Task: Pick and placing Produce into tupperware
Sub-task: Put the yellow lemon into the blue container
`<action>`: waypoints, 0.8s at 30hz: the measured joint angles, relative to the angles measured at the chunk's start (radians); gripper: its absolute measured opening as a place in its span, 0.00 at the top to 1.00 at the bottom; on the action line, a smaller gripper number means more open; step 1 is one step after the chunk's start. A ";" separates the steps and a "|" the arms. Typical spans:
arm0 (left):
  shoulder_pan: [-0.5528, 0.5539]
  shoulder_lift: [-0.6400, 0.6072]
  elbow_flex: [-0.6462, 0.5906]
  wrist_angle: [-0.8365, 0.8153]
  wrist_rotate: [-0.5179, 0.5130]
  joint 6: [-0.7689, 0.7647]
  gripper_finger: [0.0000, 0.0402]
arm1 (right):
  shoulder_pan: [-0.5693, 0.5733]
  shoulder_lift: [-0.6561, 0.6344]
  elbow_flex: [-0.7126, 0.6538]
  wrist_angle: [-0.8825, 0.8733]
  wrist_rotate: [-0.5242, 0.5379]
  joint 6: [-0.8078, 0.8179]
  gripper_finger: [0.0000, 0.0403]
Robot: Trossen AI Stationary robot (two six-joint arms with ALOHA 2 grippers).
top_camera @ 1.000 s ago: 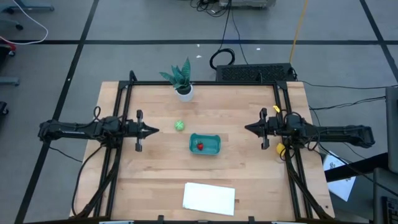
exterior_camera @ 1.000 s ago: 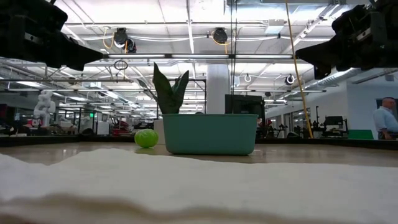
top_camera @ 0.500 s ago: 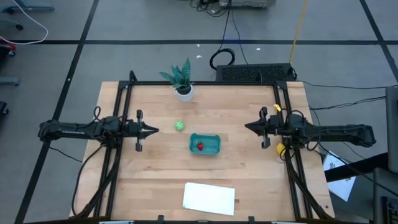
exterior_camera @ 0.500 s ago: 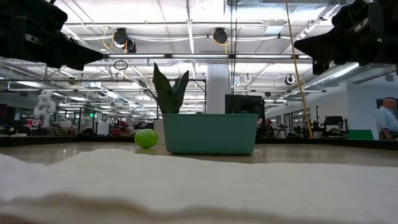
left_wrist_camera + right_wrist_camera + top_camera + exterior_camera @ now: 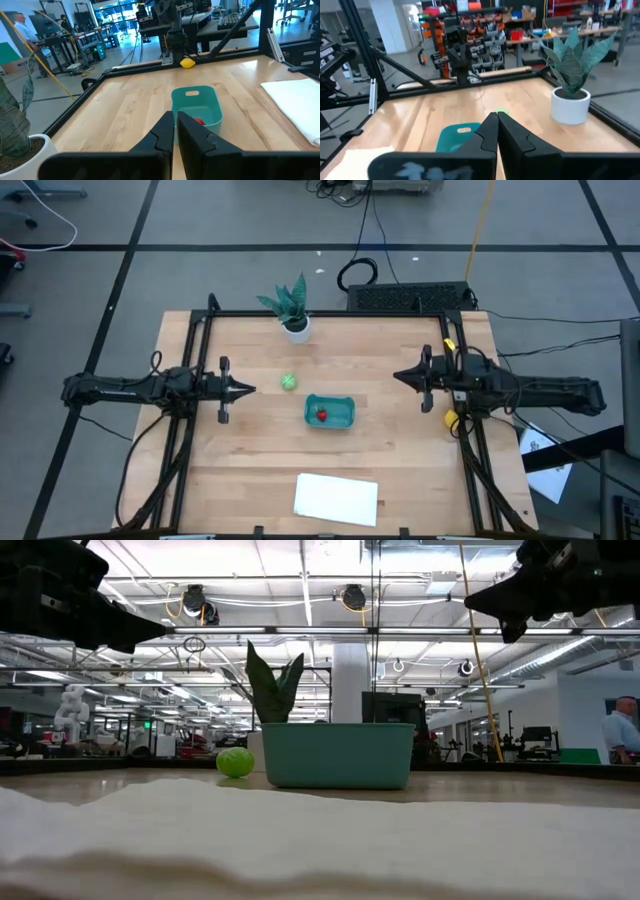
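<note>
Two loose pieces, green ball (image 5: pixel 288 382) and lemon (image 5: pixel 187 63), look light, rigid, rollable: pinch across middles; left gripper (image 5: pixel 250 388) and right gripper (image 5: pixel 398 376) closed, empty.

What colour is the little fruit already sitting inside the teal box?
Red: the strawberry-like piece lies in the teal container. The high view shows it best.

Red strawberry (image 5: pixel 199 121) inside teal tupperware (image 5: pixel 196 105)

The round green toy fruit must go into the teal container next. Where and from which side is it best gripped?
Probably across its widest middle, coming straight down from above. The small round green toy fruit lies free on the wooden table, apart from the teal plastic container, so fingers fit on both sides.
</note>
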 joint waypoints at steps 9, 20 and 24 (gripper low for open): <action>0.000 0.000 0.000 -0.018 0.000 0.006 0.94 | -0.029 0.094 0.164 -0.283 -0.001 0.073 1.00; 0.000 0.000 0.000 -0.031 -0.002 0.006 0.94 | -0.032 0.244 0.343 -0.607 -0.007 0.159 1.00; 0.000 0.000 0.000 -0.031 -0.002 0.005 0.94 | -0.032 0.295 0.388 -0.705 -0.009 0.185 1.00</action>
